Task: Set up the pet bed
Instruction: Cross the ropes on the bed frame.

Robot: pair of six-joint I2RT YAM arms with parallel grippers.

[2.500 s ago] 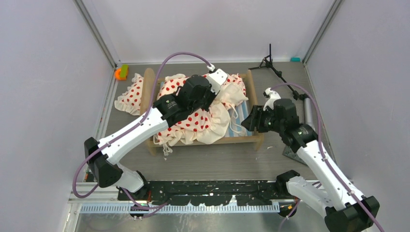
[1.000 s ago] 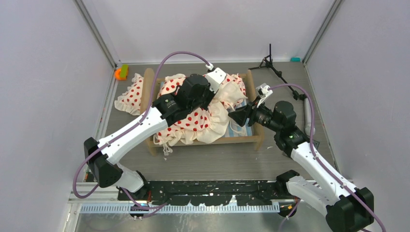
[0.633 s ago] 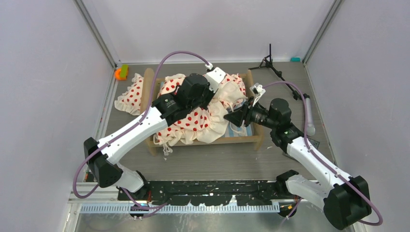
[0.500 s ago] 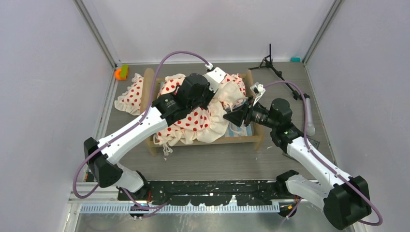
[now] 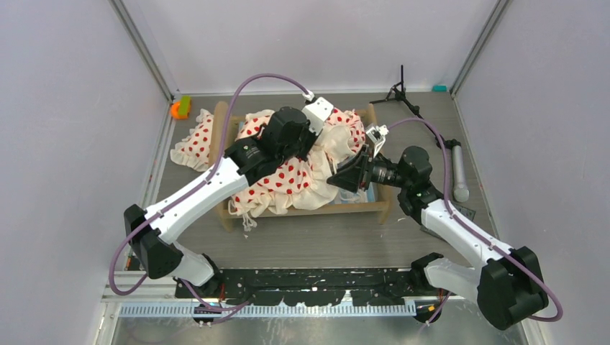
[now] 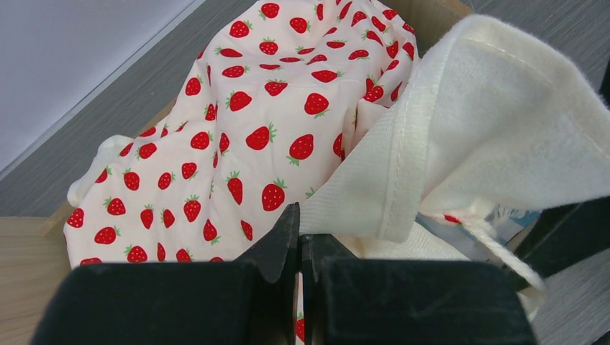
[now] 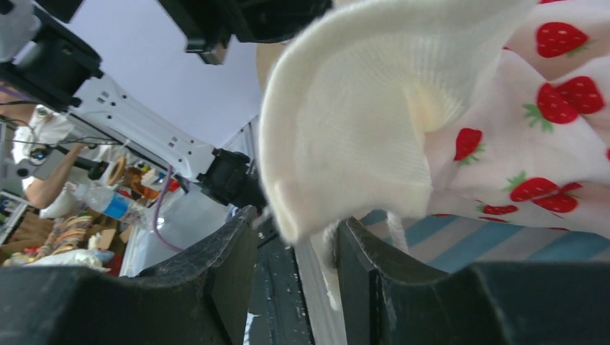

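Note:
The pet bed [image 5: 310, 210] is a light-wood frame with rounded end boards, standing mid-table. Cream bedding with red strawberry spots [image 5: 291, 180] lies heaped on it. A strip of blue-white striped mattress [image 5: 354, 198] shows at the right end. My left gripper [image 6: 300, 224] is shut on a cream fabric edge [image 6: 403, 172] and holds it up over the bed. My right gripper [image 5: 335, 180] is partly shut at the bed's front right. A cream corner of the bedding [image 7: 338, 144] hangs between its fingers [image 7: 216, 266]. The mattress also shows in the right wrist view [image 7: 503, 241].
A second spotted cloth piece [image 5: 193, 140] lies outside the bed's left end board. An orange-green toy [image 5: 180, 108] sits at the back left. A black tripod stand [image 5: 403, 97] and a grey cylinder [image 5: 457, 172] are at the right. Walls close in on three sides.
My right arm has swung left from beside the bed's right end board. Its partly shut gripper now reaches the cream bedding corner. My left gripper has kept its hold and barely moved.

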